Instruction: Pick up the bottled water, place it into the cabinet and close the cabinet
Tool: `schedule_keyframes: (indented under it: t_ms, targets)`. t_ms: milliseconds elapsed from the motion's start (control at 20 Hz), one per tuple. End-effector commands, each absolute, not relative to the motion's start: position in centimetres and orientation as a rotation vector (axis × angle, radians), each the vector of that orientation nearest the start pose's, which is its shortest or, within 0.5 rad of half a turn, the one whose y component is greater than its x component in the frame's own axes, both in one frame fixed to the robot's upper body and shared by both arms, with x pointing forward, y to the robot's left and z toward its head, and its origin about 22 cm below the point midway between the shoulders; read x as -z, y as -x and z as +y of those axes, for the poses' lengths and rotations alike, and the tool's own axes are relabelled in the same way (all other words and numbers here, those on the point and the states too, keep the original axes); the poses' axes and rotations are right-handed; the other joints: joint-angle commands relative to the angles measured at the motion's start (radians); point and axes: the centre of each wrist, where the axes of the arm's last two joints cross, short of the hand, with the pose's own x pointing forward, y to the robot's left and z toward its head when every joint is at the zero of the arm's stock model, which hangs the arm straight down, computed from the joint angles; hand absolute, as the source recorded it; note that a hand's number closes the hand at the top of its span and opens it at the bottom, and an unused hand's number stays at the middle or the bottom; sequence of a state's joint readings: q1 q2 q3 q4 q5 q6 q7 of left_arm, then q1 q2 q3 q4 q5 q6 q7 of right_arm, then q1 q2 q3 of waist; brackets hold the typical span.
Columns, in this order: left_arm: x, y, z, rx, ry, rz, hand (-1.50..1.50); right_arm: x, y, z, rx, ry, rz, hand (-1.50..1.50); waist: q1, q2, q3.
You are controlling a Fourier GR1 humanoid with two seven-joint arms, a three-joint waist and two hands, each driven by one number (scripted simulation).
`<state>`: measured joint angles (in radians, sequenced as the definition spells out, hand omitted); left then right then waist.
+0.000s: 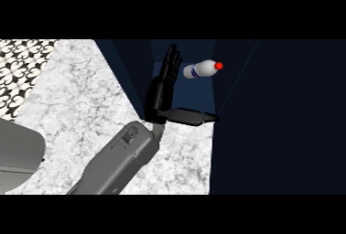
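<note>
The bottled water (201,69), white with a blue label and a red cap, lies on its side inside the dark blue cabinet (196,93), cap pointing right. My left hand (162,89) stands open just left of the bottle, fingers straight and pointing away, thumb stretched out to the right below it. The fingers reach up beside the bottle's base; whether they touch it I cannot tell. No part of the hand curls round the bottle. My right hand does not show.
A white marble counter (74,100) fills the left half. A patterned black-and-white wall (20,64) shows at the top left. A large dark cabinet panel (283,119) covers the right side. A grey arm part (17,151) sits at the left edge.
</note>
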<state>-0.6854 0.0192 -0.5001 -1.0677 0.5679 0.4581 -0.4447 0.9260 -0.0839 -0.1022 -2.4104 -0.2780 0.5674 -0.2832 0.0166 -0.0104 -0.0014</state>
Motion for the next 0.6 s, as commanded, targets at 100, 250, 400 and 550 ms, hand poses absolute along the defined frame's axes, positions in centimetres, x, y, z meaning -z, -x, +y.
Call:
schedule_keyframes:
  t_ms: [100, 250, 400, 550]
  targets:
    - [-4.1, -29.7, 8.8, -0.024, 0.403, -1.867, -1.5, -14.4, -3.1, -27.3, -0.246, -0.132, -1.913, -1.5, 0.004, 0.005, -0.001]
    - [-5.0, -27.4, 10.3, -0.037, 0.405, -1.868, -1.5, -12.7, -3.7, -28.2, -0.288, -0.217, -1.869, -1.5, -0.002, 0.003, 0.001]
    - [-3.1, -25.0, 9.7, -0.067, 0.403, -1.864, -1.5, -13.5, -3.7, -27.0, -0.425, -0.342, -1.786, 1.5, -0.003, 0.004, 0.0]
    - [-3.6, -23.8, 11.4, -0.062, 0.377, -1.867, -1.5, -14.7, -3.6, -25.6, -0.5, -0.401, -1.786, 1.5, -0.004, 0.002, -0.001]
